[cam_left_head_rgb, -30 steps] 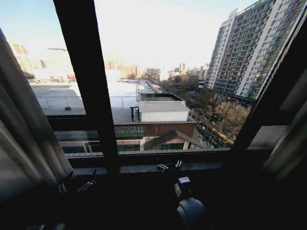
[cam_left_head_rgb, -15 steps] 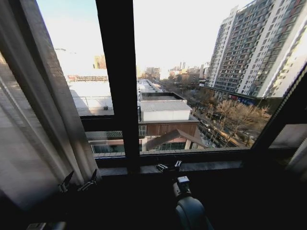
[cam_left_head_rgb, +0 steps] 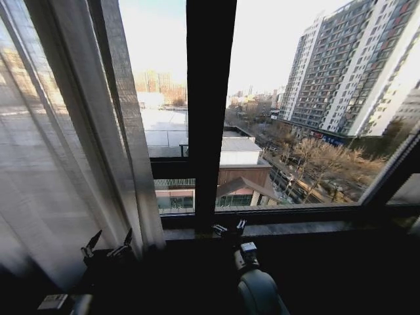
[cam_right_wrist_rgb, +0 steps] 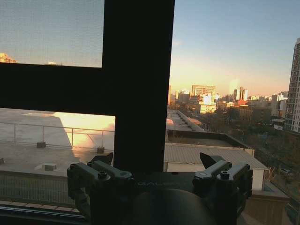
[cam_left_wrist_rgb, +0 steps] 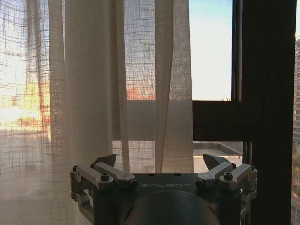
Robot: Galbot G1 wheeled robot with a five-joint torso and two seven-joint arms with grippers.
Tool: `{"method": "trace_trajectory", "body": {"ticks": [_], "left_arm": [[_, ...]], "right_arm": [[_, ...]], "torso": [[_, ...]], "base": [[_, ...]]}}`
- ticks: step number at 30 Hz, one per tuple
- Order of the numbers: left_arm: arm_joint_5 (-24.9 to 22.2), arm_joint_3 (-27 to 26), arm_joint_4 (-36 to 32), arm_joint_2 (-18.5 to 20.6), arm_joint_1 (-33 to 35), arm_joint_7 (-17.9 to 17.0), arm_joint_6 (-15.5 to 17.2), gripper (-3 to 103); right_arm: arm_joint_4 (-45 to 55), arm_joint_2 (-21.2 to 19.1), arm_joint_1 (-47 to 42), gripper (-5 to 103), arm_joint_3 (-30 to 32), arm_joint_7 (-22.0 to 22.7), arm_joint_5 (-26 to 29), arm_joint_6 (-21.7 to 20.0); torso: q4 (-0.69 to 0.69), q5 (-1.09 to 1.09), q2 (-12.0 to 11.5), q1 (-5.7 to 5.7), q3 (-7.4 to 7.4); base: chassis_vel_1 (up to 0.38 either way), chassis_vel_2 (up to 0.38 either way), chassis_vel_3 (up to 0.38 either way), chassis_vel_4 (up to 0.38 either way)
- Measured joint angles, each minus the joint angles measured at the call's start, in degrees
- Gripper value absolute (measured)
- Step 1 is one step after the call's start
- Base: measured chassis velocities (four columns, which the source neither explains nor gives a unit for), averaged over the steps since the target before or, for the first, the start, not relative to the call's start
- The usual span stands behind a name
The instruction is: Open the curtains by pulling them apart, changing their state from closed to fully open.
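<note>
The sheer cream pleated curtain [cam_left_head_rgb: 72, 151] hung at the window's left edge, light, soft and slippery; its inner hem looked graspable. Left tool [cam_left_head_rgb: 107, 248] and right tool [cam_left_head_rgb: 229, 229] stood released, empty.

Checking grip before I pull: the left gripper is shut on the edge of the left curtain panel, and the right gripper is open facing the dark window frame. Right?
Not quite. The left gripper is open, not shut on the curtain: in the left wrist view its fingers stand apart with the fabric hanging beyond them, ungripped. The rest holds: the right gripper is open, facing the dark window frame.
</note>
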Motion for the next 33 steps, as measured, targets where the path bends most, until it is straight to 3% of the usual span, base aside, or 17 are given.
{"method": "trace_trajectory", "body": {"ticks": [5, 11, 17, 28, 33], "left_arm": [[-3.72, -2.86, 3.63, 3.87, -4.08, -0.93, 2.25, 100], [-5.6, -1.68, 6.8, 7.78, -9.11, -1.76, 5.12, 100], [-8.49, 1.89, 10.85, 12.46, -16.35, -2.07, 8.82, 100], [-12.25, 7.34, 21.83, 22.06, -27.61, -2.1, 9.71, 100], [-13.6, 14.43, 25.7, 24.58, -35.38, -1.88, 10.4, 100]], "right_arm": [[-0.73, -0.09, 0.09, 100, 0.28, 0.16, 0.14, 0.02], [-1.59, 0.2, 0.61, 100, 0.34, 0.25, 0.23, 0.32], [-2.22, 0.33, 0.9, 100, 0.78, 0.37, 0.33, 0.86], [-3.07, 0.73, 1.24, 100, 1.48, 0.5, 0.37, 1.8], [-3.12, 0.8, 1.75, 100, 2.05, 1.51, 0.55, 1.94]], "torso": [[0.0, 0.0, 0.0, -0.01, -0.01], [0.02, -0.06, 0.0, 0.0, -0.01], [0.01, -0.01, 0.0, 0.0, 0.0], [0.01, -0.03, 0.0, 0.0, 0.0], [0.0, -0.02, 0.0, 0.0, 0.0]], "base": [[-0.035, -0.047, 0.033, 0.051], [0.0, 0.0, 0.0, 0.0], [0.0, 0.0, 0.0, 0.0], [0.0, 0.0, 0.0, 0.0], [0.0, 0.0, 0.0, 0.0]]}}
